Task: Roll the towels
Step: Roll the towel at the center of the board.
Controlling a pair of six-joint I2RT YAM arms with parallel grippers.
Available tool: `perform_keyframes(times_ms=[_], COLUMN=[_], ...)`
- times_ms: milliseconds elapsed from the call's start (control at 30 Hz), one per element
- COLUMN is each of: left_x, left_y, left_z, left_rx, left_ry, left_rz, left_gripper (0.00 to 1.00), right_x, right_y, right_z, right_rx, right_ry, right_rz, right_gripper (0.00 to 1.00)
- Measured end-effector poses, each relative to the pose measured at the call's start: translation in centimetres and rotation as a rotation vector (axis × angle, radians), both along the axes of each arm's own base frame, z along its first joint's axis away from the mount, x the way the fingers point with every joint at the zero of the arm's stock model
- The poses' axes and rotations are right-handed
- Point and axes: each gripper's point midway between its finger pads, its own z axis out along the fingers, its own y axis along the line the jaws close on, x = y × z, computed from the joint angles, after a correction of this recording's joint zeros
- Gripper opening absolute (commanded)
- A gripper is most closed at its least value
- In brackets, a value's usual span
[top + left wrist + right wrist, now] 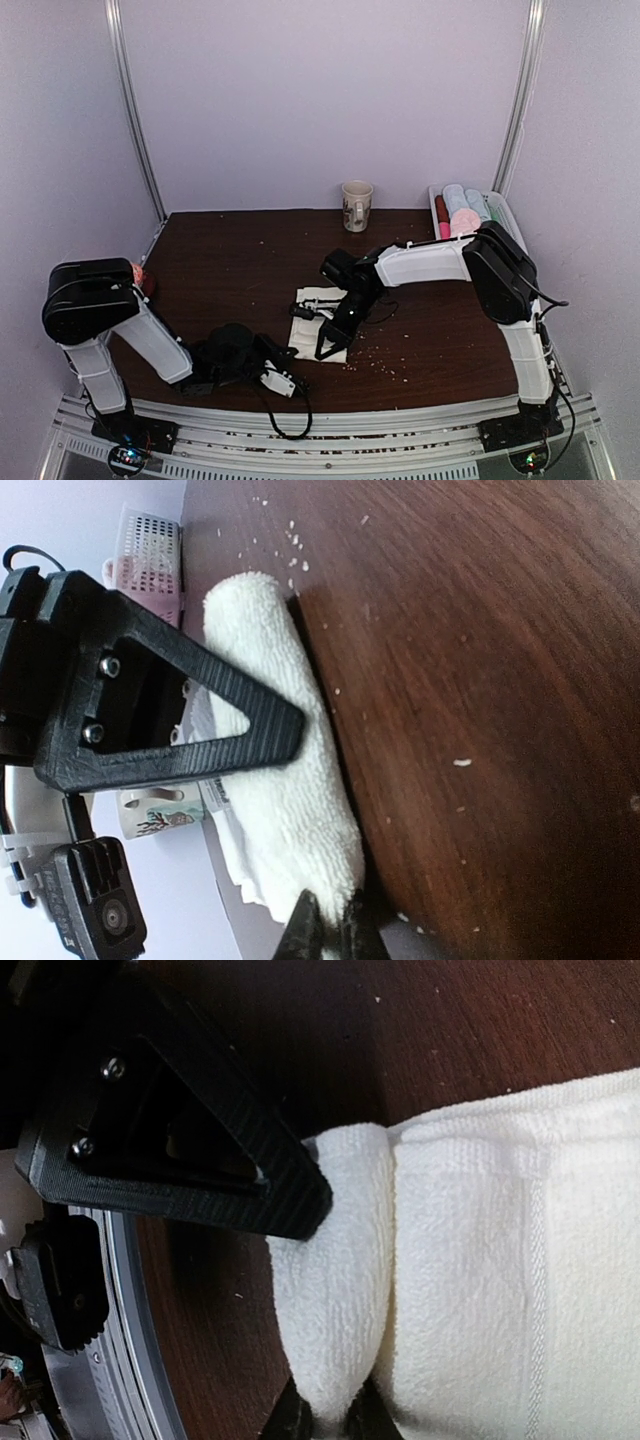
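Here's the dark brown table (230, 260), and both arms are reaching in to its middle. There lies the cream-white towel (260, 620), its near edge turned over into a plump roll, while the rest lies flat on the far side of both sets of jaws.

The left gripper (322, 835) is down at one end of that roll. Its jaws are clamped on the cloth, with the roll squeezed between the black fingers.

The right gripper (320, 1320) is at the same towel. Its jaws are opening slightly around the rolled fold, and the flat part with its woven band spreads away just beside them.

Beyond the right jaws, in the back right corner, sits a white basket (506, 215) holding rolled towels in light blue-grey and pink, well apart from both grippers.

A patterned mug (357, 205) stands upright at the back edge, straight beyond the jaws and well apart from them.

Pale crumbs (385, 365) are scattered on the wood just to the right of the right jaws, with more near the towel's end in the left wrist view.
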Motion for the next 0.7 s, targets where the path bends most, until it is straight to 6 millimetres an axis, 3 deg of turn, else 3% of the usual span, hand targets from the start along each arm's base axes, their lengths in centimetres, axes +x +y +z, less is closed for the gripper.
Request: perform_keyframes(times_ms=[200,333,567,700], left_x=[-0.2,-0.5,-0.4,-0.2], left_y=[-0.2,-0.6,-0.6,-0.5], left_z=[0.0,0.0,0.3,0.5], left_rx=[0.022,0.026,0.022,0.02], left_ry=[0.08,0.145,0.273,0.359], left_rz=[0.011,0.011,0.024,0.035], left_gripper=[0.0,0.0,0.0,0.0], right_x=[0.1,0.0,0.3,0.6], right_y=[-0.2,-0.9,-3.5,-5.5], right_z=[0.4,0.8,1.6,2.6], right_rx=[-0.004,-0.022,-0.07,-0.089], right_ry=[-0.017,-0.052,-0.135,-0.202], right_rz=[-0.006,-0.017,-0.072,-0.128], right_gripper=[0.28,0.32,0.43,0.57])
